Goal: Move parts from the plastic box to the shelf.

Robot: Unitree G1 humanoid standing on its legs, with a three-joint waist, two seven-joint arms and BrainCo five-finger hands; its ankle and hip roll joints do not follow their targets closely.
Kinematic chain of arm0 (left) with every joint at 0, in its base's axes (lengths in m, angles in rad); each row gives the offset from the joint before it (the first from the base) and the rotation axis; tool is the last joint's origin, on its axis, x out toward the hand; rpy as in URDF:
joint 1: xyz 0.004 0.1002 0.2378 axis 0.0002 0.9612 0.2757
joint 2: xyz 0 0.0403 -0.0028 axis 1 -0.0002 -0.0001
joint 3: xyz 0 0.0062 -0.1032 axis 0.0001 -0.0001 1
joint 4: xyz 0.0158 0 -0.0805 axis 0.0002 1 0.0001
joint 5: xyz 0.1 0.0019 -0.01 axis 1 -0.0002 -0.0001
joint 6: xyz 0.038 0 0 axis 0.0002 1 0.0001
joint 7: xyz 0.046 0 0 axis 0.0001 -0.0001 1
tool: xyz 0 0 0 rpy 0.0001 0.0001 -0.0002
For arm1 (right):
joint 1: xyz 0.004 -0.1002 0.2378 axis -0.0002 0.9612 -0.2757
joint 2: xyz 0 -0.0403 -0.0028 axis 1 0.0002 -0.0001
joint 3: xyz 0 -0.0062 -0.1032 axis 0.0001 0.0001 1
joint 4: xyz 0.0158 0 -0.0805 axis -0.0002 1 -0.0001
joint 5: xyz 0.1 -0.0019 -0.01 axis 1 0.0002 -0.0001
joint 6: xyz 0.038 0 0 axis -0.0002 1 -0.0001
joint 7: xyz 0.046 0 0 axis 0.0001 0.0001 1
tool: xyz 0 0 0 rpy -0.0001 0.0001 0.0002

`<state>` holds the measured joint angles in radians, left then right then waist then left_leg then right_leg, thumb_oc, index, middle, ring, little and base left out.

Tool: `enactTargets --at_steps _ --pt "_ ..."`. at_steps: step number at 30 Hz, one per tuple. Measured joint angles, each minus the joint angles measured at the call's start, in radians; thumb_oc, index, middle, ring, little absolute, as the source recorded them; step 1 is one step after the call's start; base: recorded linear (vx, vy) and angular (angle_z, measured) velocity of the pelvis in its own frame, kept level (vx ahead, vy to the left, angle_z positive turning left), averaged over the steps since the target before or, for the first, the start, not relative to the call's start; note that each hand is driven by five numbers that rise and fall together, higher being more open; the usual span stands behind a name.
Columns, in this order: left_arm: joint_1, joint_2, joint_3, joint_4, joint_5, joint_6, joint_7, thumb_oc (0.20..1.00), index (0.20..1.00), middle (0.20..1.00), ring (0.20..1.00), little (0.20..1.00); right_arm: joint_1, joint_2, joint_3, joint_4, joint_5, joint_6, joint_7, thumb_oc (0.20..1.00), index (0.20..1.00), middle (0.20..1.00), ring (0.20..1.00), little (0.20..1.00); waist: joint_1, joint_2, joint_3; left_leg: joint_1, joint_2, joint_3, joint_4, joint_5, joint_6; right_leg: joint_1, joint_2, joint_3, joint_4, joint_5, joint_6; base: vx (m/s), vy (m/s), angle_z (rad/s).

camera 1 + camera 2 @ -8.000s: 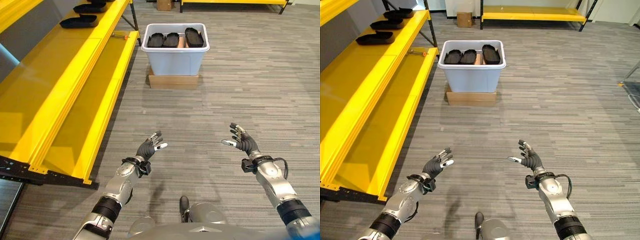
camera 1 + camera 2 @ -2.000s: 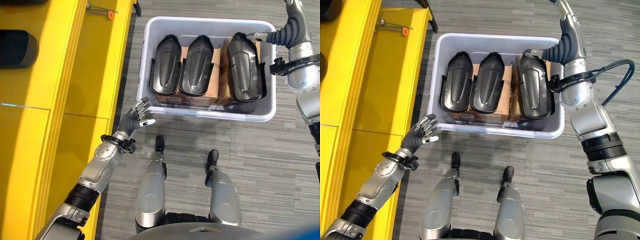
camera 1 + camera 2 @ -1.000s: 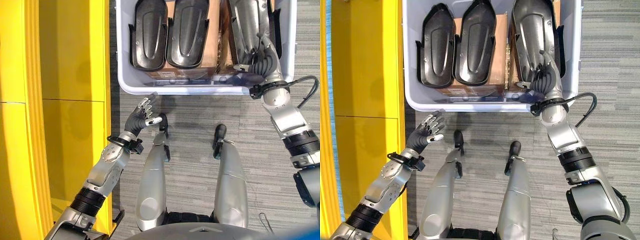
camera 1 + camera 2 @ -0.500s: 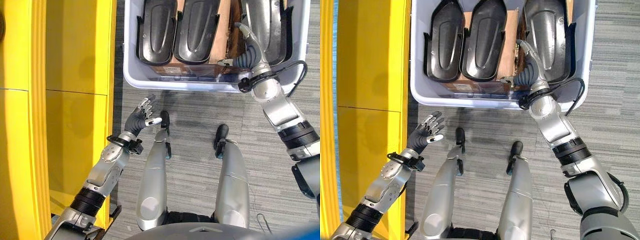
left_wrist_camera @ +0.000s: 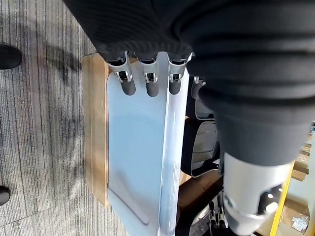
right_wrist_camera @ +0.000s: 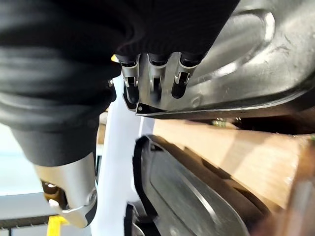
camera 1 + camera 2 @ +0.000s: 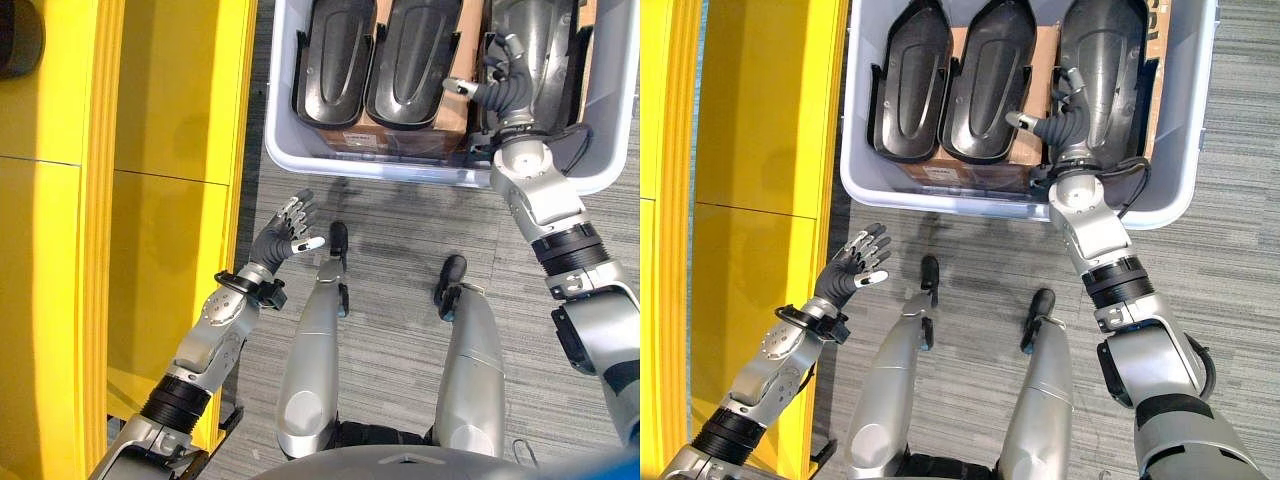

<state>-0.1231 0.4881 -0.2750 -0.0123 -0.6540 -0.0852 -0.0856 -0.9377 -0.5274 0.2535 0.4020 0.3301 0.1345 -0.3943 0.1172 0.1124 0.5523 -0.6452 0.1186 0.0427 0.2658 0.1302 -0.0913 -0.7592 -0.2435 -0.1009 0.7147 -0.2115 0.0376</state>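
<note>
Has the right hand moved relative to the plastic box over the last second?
Yes. The right hand has come back over the rightmost black part, after swinging toward the cardboard beside it; the plastic box is the reference.

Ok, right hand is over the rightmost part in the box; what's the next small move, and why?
Probably lower the right hand and close it round the near end of the rightmost black part before lifting. Its fingers hover open above that part inside the plastic box, with no grip yet. The left hand hangs open beside the yellow shelf.
</note>
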Motion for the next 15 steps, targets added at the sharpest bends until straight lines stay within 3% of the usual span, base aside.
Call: enactTargets --at_steps 5,8,11,15 --pt "0.016 0.0 -0.002 0.0 0.0 -0.01 -0.002 1.0 1.0 1.0 1.0 1.0 0.01 0.019 0.032 -0.064 -0.005 -0.009 0.016 1.0 1.0 1.0 1.0 1.0 -0.01 0.006 -0.001 0.002 0.0 0.0 -0.003 0.001 0.001 0.0 0.0 0.0 0.0 0.0 -0.001 0.0 0.006 0.0" --pt "0.016 0.0 -0.004 -0.001 0.001 -0.014 -0.002 1.0 1.0 1.0 1.0 1.0 0.011 0.037 0.042 -0.073 -0.097 -0.017 -0.042 1.0 1.0 1.0 1.0 1.0 -0.011 0.006 -0.002 0.003 0.0 0.002 -0.004 0.001 0.001 0.0 0.0 0.001 0.0 0.0 0.001 0.0 0.033 0.0" --pt "0.019 0.0 -0.014 -0.004 0.0 -0.018 0.0 1.0 1.0 1.0 1.0 1.0 0.011 0.032 0.011 -0.088 -0.238 -0.093 -0.114 1.0 1.0 1.0 1.0 1.0 -0.014 0.006 -0.002 0.004 -0.003 0.003 -0.005 0.001 0.001 0.0 -0.002 0.002 0.0 0.001 0.002 0.0 0.01 0.0" --pt "0.02 0.0 -0.032 -0.005 -0.001 -0.018 0.001 1.0 1.0 1.0 1.0 1.0 0.012 0.031 0.006 -0.221 -0.33 -0.177 -0.11 1.0 1.0 1.0 1.0 1.0 -0.017 0.007 -0.002 0.016 -0.003 0.004 -0.008 0.003 -0.001 0.003 -0.001 0.006 0.002 0.001 0.001 -0.01 0.019 -0.05"
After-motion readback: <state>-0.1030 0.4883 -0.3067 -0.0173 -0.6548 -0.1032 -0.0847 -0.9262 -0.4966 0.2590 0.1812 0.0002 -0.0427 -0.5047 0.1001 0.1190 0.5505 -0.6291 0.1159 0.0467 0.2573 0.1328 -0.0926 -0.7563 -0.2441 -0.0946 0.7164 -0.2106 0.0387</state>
